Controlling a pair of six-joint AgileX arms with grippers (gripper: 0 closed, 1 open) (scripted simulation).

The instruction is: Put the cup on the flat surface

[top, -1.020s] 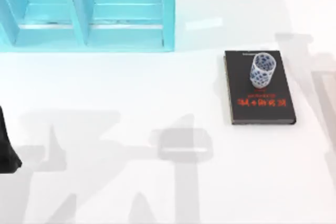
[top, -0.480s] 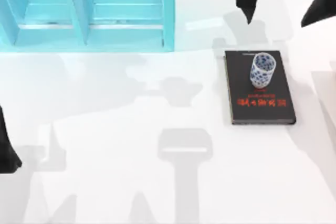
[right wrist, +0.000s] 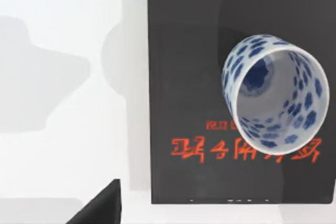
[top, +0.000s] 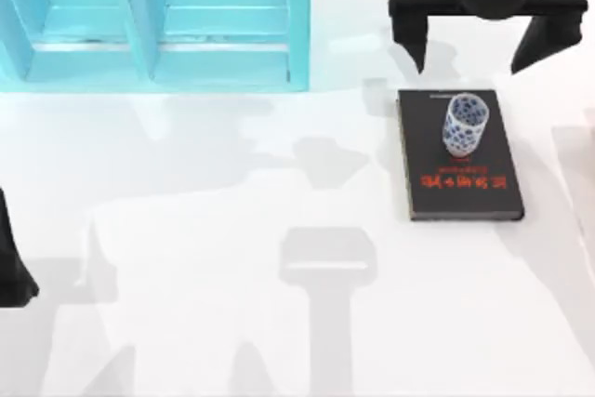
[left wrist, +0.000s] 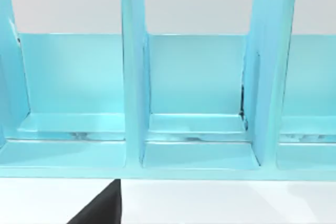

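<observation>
Blue-patterned cup (top: 465, 124) stood upright on book (top: 460, 188) | our right gripper (top: 476, 33) hovered spread beyond it | we judged: descend centred, probably straddling the rim, pinch gently.

The blue-and-white cup (right wrist: 275, 94) stands upright on the black book (right wrist: 184, 77), open mouth showing. Red lettering (right wrist: 244, 150) runs beside its base. White tabletop (right wrist: 63, 24) borders the book.
</observation>
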